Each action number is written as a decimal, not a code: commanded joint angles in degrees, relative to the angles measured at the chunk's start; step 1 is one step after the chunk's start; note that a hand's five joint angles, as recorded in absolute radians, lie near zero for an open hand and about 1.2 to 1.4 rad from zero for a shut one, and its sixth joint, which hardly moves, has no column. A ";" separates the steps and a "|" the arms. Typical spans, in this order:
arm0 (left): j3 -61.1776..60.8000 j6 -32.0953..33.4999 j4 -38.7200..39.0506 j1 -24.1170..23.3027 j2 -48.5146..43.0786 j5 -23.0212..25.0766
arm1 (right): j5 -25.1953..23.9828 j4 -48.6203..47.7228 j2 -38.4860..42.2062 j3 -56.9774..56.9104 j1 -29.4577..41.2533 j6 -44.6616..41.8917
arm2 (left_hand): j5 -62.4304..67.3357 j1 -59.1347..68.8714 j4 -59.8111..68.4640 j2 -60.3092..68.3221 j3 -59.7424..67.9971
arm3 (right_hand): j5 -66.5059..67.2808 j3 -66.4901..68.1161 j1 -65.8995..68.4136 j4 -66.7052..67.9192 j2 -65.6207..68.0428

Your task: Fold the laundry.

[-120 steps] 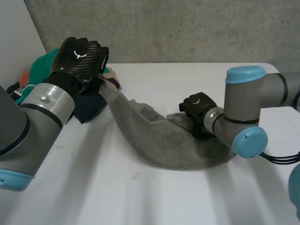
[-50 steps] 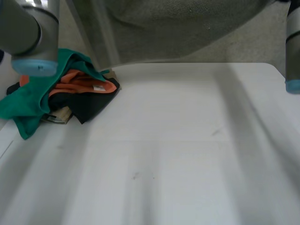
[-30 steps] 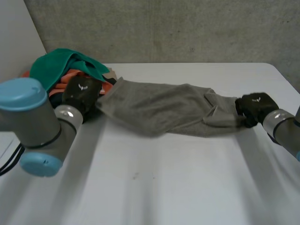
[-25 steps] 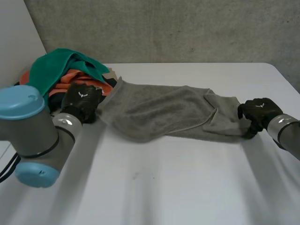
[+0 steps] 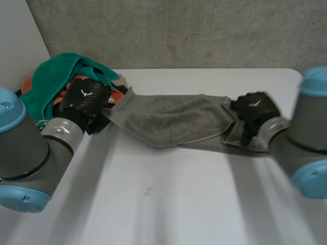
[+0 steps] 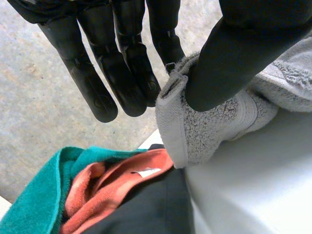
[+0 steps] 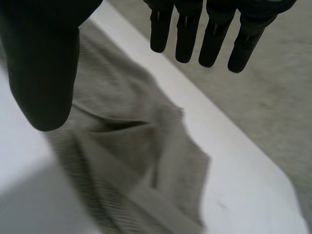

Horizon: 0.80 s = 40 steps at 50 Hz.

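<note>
A grey towel (image 5: 171, 120) lies stretched in a long band across the white table (image 5: 168, 204), partly folded over itself. My left hand (image 5: 84, 97) is at its left end, beside the clothes pile. In the left wrist view this hand (image 6: 234, 53) pinches the towel's corner (image 6: 204, 131) between thumb and fingers. My right hand (image 5: 253, 108) hovers over the towel's crumpled right end. In the right wrist view that hand (image 7: 41, 63) is open with straight fingers (image 7: 209, 39), and the towel (image 7: 131, 161) lies loose on the table below its palm.
A pile of clothes (image 5: 53, 76) in teal, orange and black sits at the table's back left, right behind my left hand; teal cloth (image 6: 39, 195) and orange cloth (image 6: 112, 185) show under its fingers. A concrete wall (image 5: 194, 30) runs behind the table.
The towel was lifted, then laid out flat across the table. My right hand has let go of its right end and moved inward over it. The left hand keeps its hold.
</note>
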 commanded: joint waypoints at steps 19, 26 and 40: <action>0.74 -0.05 0.15 0.58 0.10 -0.04 | 3.63 -13.43 16.95 -6.08 3.32 -9.51 | 13.34 14.72 11.19 11.37 11.62 | 23.47 24.01 24.13 24.13 25.26; 0.65 -0.05 0.06 0.58 0.10 -0.04 | 3.63 -12.99 18.80 -7.66 2.70 -9.59 | 13.34 14.72 11.19 11.37 11.62 | 27.18 27.72 27.83 27.84 28.96; 2.94 -0.14 -0.47 0.85 0.09 -0.30 | 3.63 -3.43 13.63 -8.71 -2.30 -10.12 | 13.34 14.72 11.19 11.37 11.62 | 57.57 58.10 58.22 58.22 59.35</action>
